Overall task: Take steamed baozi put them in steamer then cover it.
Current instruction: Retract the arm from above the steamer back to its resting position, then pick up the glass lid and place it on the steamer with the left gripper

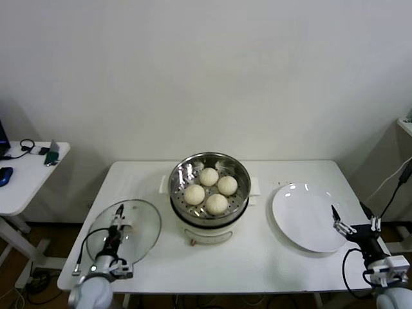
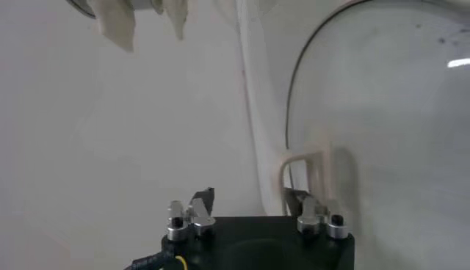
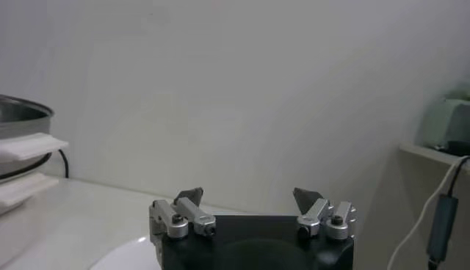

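Steamed baozi (image 1: 210,189): four cream-white buns, all lying on the perforated tray inside the steamer, packed close in a diamond.

Steamer (image 1: 193,170): shiny steel pot on a white electric base with side handles, uncovered, standing mid-worktop (image 1: 257,251).

Cover (image 1: 138,225): clear glass lid with metal rim and white handle, lying flat on the worktop left of the steamer, just apart from its base.

Left pincer (image 1: 118,215): over the cover's handle, left of the steamer; in the left wrist view (image 2: 250,198) its fingers stand spread, one at either side of the handle, nothing clamped.

White plate (image 1: 302,215): bare, on the worktop right of the steamer.

Right pincer (image 1: 342,224): beyond the plate's far rim from the steamer, fingers wide apart and empty, as in the right wrist view (image 3: 250,196).
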`<state>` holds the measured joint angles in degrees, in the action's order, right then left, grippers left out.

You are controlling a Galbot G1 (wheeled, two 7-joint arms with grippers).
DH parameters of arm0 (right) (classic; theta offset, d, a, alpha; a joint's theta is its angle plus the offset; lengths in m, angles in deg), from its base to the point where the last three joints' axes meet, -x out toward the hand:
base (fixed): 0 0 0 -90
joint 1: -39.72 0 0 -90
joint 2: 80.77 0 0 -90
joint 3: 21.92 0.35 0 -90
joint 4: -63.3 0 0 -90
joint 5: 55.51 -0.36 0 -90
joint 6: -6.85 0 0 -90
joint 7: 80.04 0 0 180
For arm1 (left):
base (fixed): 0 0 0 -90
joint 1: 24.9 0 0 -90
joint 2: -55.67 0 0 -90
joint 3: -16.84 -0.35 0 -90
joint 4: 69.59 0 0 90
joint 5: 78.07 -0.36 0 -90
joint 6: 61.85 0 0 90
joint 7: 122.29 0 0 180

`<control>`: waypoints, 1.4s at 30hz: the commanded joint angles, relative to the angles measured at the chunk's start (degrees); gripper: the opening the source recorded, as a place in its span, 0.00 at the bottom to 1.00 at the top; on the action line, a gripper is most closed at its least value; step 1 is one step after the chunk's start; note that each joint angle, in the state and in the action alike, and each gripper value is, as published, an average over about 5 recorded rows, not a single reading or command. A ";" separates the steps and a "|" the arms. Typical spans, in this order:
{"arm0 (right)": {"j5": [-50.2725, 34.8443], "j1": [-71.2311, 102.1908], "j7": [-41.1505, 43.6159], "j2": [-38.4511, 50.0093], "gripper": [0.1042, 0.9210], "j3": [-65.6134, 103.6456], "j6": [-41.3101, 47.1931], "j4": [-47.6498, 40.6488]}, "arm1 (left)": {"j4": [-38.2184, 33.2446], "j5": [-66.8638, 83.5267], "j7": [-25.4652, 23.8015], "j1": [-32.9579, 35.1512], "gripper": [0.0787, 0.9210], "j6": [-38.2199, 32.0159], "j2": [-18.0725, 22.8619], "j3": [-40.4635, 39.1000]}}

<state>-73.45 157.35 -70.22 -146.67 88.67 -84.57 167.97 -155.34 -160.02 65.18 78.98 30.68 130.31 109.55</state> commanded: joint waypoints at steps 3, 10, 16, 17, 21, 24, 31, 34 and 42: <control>0.88 0.24 0.35 -0.66 0.88 0.30 -0.34 -0.08 | 1.37 0.86 0.08 -0.56 0.58 -0.23 0.17 -0.06; 1.54 -0.10 0.56 -1.04 0.88 0.28 -0.96 -0.68 | 0.81 1.61 -0.33 -0.55 0.34 -0.22 0.19 -0.16; 2.00 -0.35 0.62 -1.21 0.88 0.42 -1.69 -1.66 | -0.64 2.48 -0.37 -0.16 0.14 -0.25 0.16 -0.27; 2.01 -0.35 0.66 -1.21 0.88 0.49 -1.78 -1.79 | -1.19 2.70 -0.38 0.02 0.11 -0.25 0.09 -0.28; 1.99 -0.40 0.81 -0.99 0.88 0.95 -2.17 -2.36 | -5.03 4.26 -0.53 1.41 0.08 0.28 -0.61 -0.25; 1.94 -0.59 0.82 -0.66 0.88 1.23 -2.41 -2.90 | -9.54 5.86 -0.63 3.22 0.08 1.52 -1.55 -0.11; 1.78 -1.61 0.84 0.47 0.88 1.32 -2.59 -4.19 | -20.65 7.71 0.06 8.06 0.08 8.55 -3.69 1.34; 1.73 -1.98 0.95 1.04 0.88 1.16 -2.47 -4.64 | -25.25 7.88 0.15 10.30 0.08 11.95 -4.81 2.15; 1.77 -3.75 0.88 2.41 0.88 -0.86 -2.44 -6.31 | -33.97 10.80 0.45 13.46 0.08 17.98 -8.87 2.85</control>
<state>-71.69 154.73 -69.25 -145.12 89.10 -87.02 162.86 -175.70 -152.25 65.26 87.74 40.46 125.26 111.81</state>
